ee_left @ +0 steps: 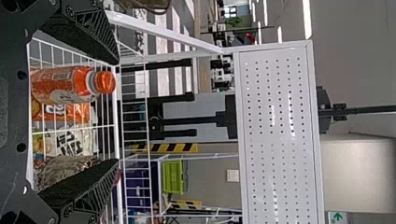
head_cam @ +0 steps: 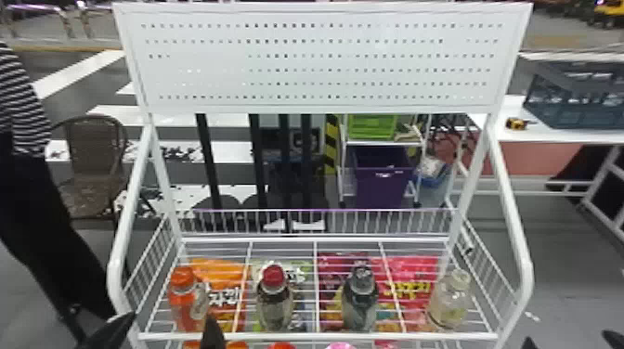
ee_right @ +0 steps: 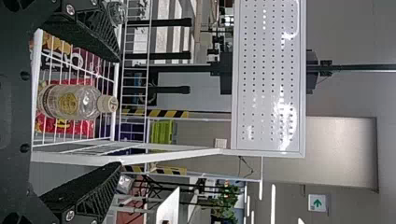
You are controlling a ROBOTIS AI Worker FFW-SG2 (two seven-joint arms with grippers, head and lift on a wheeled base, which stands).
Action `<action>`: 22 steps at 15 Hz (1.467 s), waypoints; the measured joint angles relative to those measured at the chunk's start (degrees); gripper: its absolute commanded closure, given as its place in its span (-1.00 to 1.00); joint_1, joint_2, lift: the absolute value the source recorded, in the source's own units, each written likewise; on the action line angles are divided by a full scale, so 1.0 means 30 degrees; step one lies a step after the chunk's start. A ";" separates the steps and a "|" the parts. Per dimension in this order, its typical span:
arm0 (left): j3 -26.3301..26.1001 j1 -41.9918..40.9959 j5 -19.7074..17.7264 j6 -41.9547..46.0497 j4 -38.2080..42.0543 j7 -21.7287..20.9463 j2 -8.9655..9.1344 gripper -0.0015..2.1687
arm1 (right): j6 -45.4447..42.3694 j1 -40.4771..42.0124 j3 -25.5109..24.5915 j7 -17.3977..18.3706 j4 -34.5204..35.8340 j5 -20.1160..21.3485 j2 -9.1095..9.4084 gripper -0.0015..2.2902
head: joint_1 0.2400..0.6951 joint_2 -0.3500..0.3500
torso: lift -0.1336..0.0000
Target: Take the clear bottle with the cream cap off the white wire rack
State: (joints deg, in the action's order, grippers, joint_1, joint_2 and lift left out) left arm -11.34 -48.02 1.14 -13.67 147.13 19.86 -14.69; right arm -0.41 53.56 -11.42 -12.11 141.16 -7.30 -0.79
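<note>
The clear bottle with the cream cap stands upright at the right end of the white wire rack. My right gripper is low at the head view's bottom right, outside the rack's right side and apart from the bottle. In the right wrist view that gripper is open, and the clear bottle shows between its spread fingers, farther off. My left gripper stands at the rack's front left, its fingers spread around empty space. The left wrist view shows this gripper open too, holding nothing.
Along the rack's front stand an orange bottle, a red-capped dark bottle and a grey-capped bottle. Snack bags show beneath the wires. The rack's right side post rises between the clear bottle and my right gripper.
</note>
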 measured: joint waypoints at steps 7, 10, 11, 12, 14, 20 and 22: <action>0.0001 0.0023 0.0000 0.0000 0.0000 0.0000 0.0000 -0.87 | 0.0007 0.0135 0.0060 -0.0005 0.0133 0.0017 0.0001 -0.90 | 0.14 0.00 | 1.00; 0.0000 -0.0053 0.0013 0.0000 0.0024 0.0002 -0.0001 -0.87 | -0.0174 0.0036 0.0151 -0.0005 -0.0357 0.0045 0.0001 -0.90 | 0.14 0.00 | 1.00; 0.0000 -0.0082 0.0023 0.0000 0.0027 0.0002 -0.0005 -0.87 | -0.0717 -0.0234 0.0218 -0.0005 -0.1066 0.0064 0.0001 -0.90 | 0.14 0.00 | 1.00; 0.0000 -0.0092 0.0026 0.0000 0.0028 -0.0005 -0.0005 -0.87 | -0.1330 -0.0619 0.0299 -0.0005 -0.1961 0.0116 0.0002 -0.90 | 0.14 0.00 | 1.00; -0.0009 -0.0091 0.0028 -0.0001 -0.0019 -0.0044 -0.0005 -0.87 | -0.2776 -0.1940 0.0642 0.0012 -0.4675 0.0487 0.0003 -0.90 | 0.14 0.00 | 1.00; -0.0141 -0.0139 0.0026 -0.0271 -0.0206 -0.0004 0.0004 -0.87 | -0.4086 -0.6764 0.1882 0.0498 -1.1638 0.2021 0.0004 -0.88 | 0.14 0.00 | 1.00; -0.0157 -0.0157 0.0050 -0.0332 -0.0115 0.0014 0.0024 -0.87 | -0.4426 -0.8401 0.2047 0.0783 -1.3666 0.2231 -0.0013 -0.88 | 0.14 0.00 | 1.00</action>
State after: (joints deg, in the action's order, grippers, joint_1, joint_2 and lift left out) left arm -11.81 -48.49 1.29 -14.67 146.79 19.90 -14.62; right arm -13.69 28.35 -5.28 -9.76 100.16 -0.61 -0.83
